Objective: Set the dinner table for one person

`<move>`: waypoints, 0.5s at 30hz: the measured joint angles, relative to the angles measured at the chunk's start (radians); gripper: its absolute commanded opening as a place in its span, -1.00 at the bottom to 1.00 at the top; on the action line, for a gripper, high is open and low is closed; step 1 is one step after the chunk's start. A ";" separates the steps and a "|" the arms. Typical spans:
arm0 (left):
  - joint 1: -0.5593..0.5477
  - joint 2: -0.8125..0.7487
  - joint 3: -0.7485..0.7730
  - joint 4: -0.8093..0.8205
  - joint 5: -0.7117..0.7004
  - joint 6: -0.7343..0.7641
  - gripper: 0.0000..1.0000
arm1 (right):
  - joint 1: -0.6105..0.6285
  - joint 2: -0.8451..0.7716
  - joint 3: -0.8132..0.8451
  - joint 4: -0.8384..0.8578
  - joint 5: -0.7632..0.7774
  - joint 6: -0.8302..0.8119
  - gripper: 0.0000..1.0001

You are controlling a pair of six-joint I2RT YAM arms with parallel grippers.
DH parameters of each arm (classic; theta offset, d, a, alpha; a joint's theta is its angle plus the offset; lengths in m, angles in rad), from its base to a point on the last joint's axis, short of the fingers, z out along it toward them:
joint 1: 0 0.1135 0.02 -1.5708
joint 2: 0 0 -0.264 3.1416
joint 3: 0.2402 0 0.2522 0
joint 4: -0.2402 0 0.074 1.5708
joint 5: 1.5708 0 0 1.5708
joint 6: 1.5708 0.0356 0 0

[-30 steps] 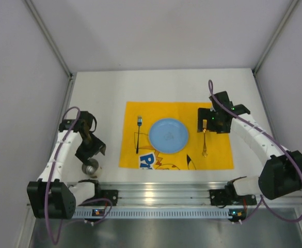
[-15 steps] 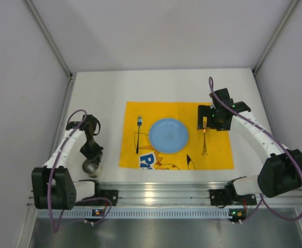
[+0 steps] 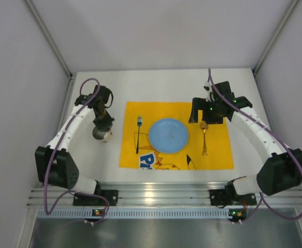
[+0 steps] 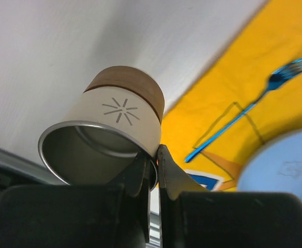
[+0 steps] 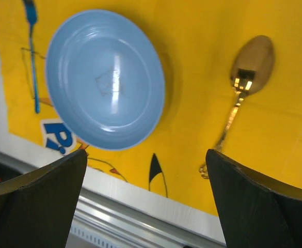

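Observation:
On the white dinner table (image 3: 166, 85) lies a yellow placemat (image 3: 218, 155) with a blue plate (image 3: 169, 135), a blue fork (image 3: 138, 135) to its left and a gold spoon (image 3: 204, 142) to its right. My left gripper (image 3: 103, 124) is shut on the rim of a metal cup (image 3: 101, 133) just left of the mat. In the left wrist view the cup (image 4: 120, 116) is beige with a brown band and tilted, its wall pinched in the gripper (image 4: 155, 155). My right gripper (image 5: 145, 152) is open and empty, above the spoon (image 5: 246, 77) and plate (image 5: 105, 78).
A ridged aluminium rail (image 3: 156, 194) runs along the near edge, with both arm bases on it. Grey wall panels close the left, right and back sides. White tabletop shows behind the mat and on both sides of it.
My left gripper shut on the cup near the front left edge and carried it back, beside the mat's left edge. My right gripper shifted slightly left over the spoon's top.

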 measured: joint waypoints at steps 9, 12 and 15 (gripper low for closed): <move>-0.084 0.189 0.215 0.183 0.193 -0.212 -1.00 | 0.138 0.006 0.118 0.090 -0.147 0.087 1.00; -0.086 0.188 0.160 0.359 0.301 -0.367 -1.00 | 0.150 0.011 0.137 0.114 -0.135 0.133 0.99; -0.102 0.200 0.124 0.502 0.358 -0.529 -1.00 | 0.150 0.018 0.137 0.115 -0.097 0.170 0.99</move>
